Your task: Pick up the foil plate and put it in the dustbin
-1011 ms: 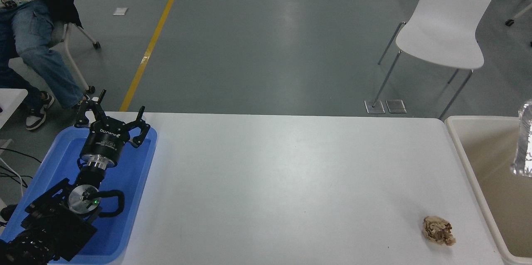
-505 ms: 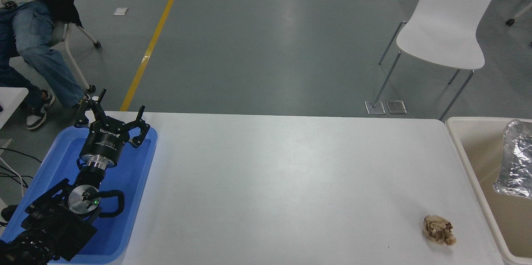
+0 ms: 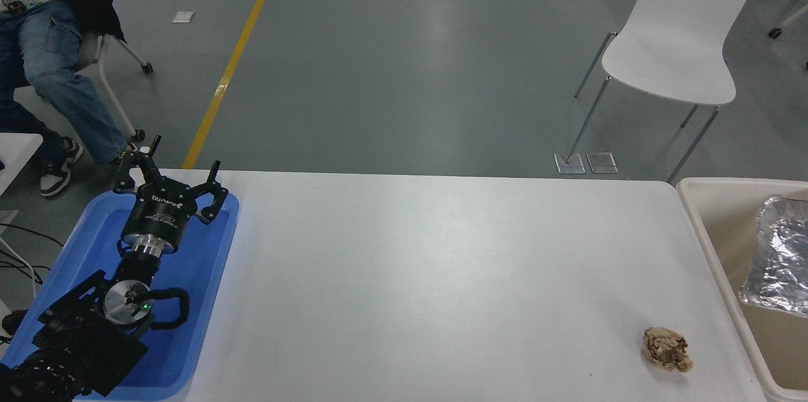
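Observation:
The shiny silver foil plate (image 3: 778,257) hangs over the beige dustbin (image 3: 710,231) at the table's right end, partly cut off by the picture's right edge. My right gripper is just letting go of it. My left gripper (image 3: 175,175) is parked at the lower left over a blue tray, its fingers spread open and empty. My right arm and gripper are out of view.
A blue shallow tray (image 3: 208,263) sits at the table's left end under my left arm. A small tan paper wad (image 3: 666,349) lies near the table's front right. A white chair (image 3: 675,42) stands beyond the table. A seated person (image 3: 44,55) is at the far left.
The foil plate was lowered at the right edge toward the dustbin and now hangs lower. My left arm has not moved.

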Robot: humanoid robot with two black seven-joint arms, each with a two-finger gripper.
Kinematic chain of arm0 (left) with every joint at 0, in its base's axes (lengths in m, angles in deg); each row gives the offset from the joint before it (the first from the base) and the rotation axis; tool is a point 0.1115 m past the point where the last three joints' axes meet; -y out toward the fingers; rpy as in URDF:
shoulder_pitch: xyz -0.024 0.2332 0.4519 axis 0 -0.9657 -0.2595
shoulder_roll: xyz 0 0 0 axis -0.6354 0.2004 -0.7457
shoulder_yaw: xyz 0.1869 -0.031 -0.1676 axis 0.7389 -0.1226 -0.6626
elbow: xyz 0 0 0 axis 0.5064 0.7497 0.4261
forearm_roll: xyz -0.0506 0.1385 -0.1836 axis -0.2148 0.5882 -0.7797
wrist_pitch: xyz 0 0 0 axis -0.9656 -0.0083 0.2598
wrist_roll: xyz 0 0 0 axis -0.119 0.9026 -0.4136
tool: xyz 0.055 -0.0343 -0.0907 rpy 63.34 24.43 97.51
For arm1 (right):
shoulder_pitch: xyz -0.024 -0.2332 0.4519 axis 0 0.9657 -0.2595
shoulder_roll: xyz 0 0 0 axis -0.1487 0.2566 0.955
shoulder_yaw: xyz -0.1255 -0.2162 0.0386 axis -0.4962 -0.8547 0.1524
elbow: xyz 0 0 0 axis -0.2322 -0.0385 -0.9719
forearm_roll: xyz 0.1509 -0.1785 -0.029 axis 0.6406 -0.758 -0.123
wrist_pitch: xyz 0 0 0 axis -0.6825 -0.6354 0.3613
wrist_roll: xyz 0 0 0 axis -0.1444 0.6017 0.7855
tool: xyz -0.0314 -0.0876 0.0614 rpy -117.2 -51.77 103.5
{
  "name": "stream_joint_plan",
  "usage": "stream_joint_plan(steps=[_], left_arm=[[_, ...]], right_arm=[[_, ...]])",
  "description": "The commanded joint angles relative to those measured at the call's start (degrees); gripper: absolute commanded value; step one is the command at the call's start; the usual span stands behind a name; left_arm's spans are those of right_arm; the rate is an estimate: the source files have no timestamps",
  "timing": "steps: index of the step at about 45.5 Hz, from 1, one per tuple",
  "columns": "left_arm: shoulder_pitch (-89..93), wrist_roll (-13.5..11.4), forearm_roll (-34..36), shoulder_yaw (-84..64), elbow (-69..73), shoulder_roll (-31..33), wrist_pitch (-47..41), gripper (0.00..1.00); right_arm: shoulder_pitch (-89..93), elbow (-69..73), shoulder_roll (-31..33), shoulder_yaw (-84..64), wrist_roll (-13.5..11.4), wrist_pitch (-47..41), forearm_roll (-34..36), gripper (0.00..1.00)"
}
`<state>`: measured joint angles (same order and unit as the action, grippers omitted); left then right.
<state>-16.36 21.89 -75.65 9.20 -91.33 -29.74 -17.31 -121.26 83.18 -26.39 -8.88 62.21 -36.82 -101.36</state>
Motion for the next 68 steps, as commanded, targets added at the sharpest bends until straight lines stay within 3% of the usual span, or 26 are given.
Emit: stream_joint_plan(steps=[1,18,30,43,59,68], left_arm=[[0.0,0.0,0.0,0.0,-0.1,0.0,0.0,1.0],[0.0,0.1,0.0,0.0,0.0,0.0,0.0,1.0],[0.0,0.1,0.0,0.0,0.0,0.0,0.0,1.0],[0.0,0.1,0.0,0.0,0.0,0.0,0.0,1.0],[0.0,0.1,0.0,0.0,-0.1,0.0,0.0,1.0],[0.0,0.0,0.0,0.0,0.0,0.0,0.0,1.0]], right_arm=[[-0.1,0.0,0.1,2.0,0.0,1.3,0.7,0.99],[-13.7,4.6,1.2,1.3,0.1,0.3,0.5,1.0],[-36.5,35.1,10.6,-0.7,0.0,-0.2,-0.6,1.0],[-54.6,44.4,4.0,-19.0,0.0,-4.3,-0.3,1.0],[-74.4,60.6,-1.6,-30.3,-0.1,-21.5,0.4,1.0],[-84.0,66.8,-2.0,-31.6,-0.1,-36.5,0.4,1.0]])
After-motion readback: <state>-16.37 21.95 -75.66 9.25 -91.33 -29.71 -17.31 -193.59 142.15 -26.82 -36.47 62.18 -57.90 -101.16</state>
